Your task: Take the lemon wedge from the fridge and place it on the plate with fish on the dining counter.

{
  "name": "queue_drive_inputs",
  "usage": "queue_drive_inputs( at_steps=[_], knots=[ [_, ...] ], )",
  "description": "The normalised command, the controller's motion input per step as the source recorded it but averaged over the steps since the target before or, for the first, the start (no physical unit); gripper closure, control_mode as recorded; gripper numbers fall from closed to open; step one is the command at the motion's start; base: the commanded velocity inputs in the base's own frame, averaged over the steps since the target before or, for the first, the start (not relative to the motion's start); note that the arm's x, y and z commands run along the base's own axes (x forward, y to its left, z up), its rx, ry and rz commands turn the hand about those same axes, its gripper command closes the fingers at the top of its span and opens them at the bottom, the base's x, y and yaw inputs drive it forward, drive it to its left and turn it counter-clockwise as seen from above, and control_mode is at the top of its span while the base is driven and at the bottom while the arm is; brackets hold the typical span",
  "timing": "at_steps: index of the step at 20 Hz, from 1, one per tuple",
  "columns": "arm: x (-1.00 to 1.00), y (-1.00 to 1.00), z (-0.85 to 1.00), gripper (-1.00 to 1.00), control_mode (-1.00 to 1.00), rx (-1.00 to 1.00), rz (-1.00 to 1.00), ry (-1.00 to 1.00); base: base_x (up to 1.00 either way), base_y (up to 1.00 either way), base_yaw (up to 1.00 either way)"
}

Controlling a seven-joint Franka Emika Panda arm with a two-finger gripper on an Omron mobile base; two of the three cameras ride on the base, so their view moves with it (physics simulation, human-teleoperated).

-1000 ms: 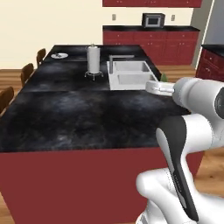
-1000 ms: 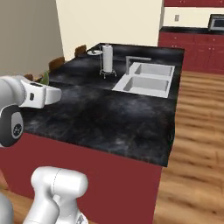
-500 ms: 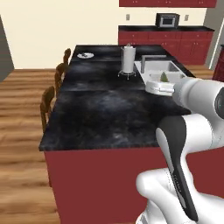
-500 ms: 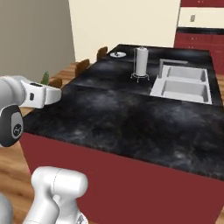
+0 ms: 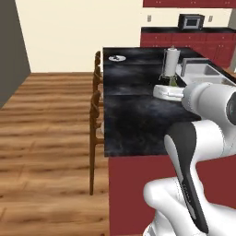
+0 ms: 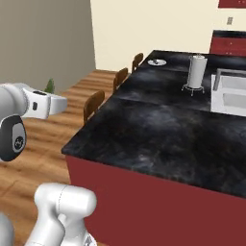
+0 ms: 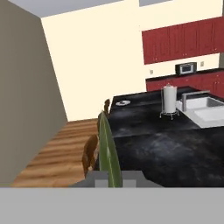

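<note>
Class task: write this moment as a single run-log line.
gripper: shut on lemon wedge | plate with fish: far end of dining counter | placement: not yet done

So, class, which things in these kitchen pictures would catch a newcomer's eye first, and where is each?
The dining counter, a black marbled island on a red base, dominates. On its far corner sits the small plate with fish, with a paper towel holder beside the sink. Close to the hand camera, the gripper holds the green lemon wedge.
</note>
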Motion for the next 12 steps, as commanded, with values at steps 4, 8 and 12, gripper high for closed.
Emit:
queue_drive_inputs(
  at_steps=[4,8,12],
  knots=[
    [0.00,0.00,0.00,1.00,1.00,0.00,0.00,0.00,0.45,1.00,-0.04],
    [0.00,0.00,0.00,1.00,1.00,0.00,0.00,0.00,0.63,1.00,-0.06],
    [0.00,0.00,0.00,1.00,1.00,0.00,0.00,0.00,0.85,1.00,-0.07]
  ],
)
